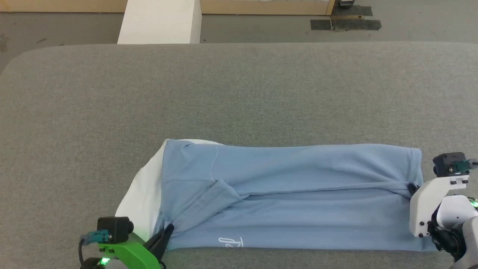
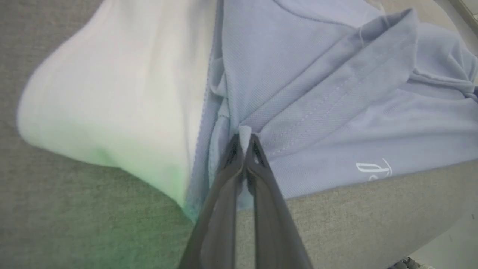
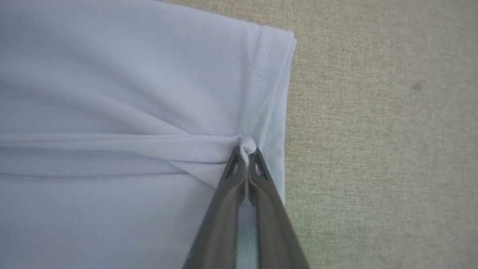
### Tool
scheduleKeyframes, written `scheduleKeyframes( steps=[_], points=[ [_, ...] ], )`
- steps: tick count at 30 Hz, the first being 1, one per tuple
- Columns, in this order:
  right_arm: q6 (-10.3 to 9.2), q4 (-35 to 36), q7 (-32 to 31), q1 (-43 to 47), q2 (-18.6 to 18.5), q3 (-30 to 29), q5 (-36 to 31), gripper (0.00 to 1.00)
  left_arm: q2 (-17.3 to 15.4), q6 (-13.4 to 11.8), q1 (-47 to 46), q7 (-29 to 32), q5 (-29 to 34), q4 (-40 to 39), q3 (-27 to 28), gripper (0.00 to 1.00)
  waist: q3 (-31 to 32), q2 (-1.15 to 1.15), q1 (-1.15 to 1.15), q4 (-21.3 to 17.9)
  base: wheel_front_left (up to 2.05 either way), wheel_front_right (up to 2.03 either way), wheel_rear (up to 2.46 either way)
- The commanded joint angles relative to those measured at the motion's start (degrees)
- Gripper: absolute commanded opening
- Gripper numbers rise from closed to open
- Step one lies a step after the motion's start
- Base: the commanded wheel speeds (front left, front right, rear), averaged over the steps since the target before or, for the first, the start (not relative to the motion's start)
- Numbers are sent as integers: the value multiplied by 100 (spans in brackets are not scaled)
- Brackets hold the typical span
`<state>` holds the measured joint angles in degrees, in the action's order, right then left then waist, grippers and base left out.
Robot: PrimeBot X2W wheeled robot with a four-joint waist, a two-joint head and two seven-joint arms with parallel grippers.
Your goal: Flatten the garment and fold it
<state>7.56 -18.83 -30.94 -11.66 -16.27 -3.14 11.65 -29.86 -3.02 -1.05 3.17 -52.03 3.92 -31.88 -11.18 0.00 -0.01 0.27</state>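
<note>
One garment point(image 1: 291, 194), a pale blue T-shirt, lies as a long band stretched between two grippers on the grey surface point(image 1: 239, 93). The left gripper point(image 2: 244, 139) is pinched tight on a small tuck of blue cloth by the sleeve seam. The one white inner part is just to its left and the single line of white script just to its right. The right gripper point(image 3: 246, 149) is clamped likewise on a tuck at the hemmed end, with bare surface beyond the hem to its right. Gripping both ends at once probably lets the arms carry the fold evenly.
</note>
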Motion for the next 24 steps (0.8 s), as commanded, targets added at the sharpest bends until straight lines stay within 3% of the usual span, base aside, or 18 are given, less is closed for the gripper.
scheduleKeyframes(
  steps=[1, 7, 12, 17, 24],
  points=[
    [-8, -94, -105, 146, 101, -41, 47, 100, 55, -11, -56, -36, 0, 49, -2, 100, 59, 0, 1, 6, 0, 0, 0],
    [-8, 411, 19, 493, 344, -515, 125, 100, 187, -96, -57, -585, 177, 11, 123, 100, 232, 0, 1, 45, 0, 0, 0],
    [-8, 907, 323, 857, 603, -839, 210, 100, 320, -357, -163, -1408, 614, -9, 329, 100, 369, 0, 1, 70, 0, 0, 0],
    [-8, 1431, 782, 1056, 953, -1141, 192, 100, 537, -627, -413, -1794, 1278, 47, 710, 100, 505, 0, 1, 91, 0, 0, 0],
    [-8, 1463, 1140, 861, 1230, -1566, 77, 100, 1056, -528, -786, -1815, 2466, -144, 1507, 100, 558, 0, 1, 122, 0, 0, 0]
  ],
)
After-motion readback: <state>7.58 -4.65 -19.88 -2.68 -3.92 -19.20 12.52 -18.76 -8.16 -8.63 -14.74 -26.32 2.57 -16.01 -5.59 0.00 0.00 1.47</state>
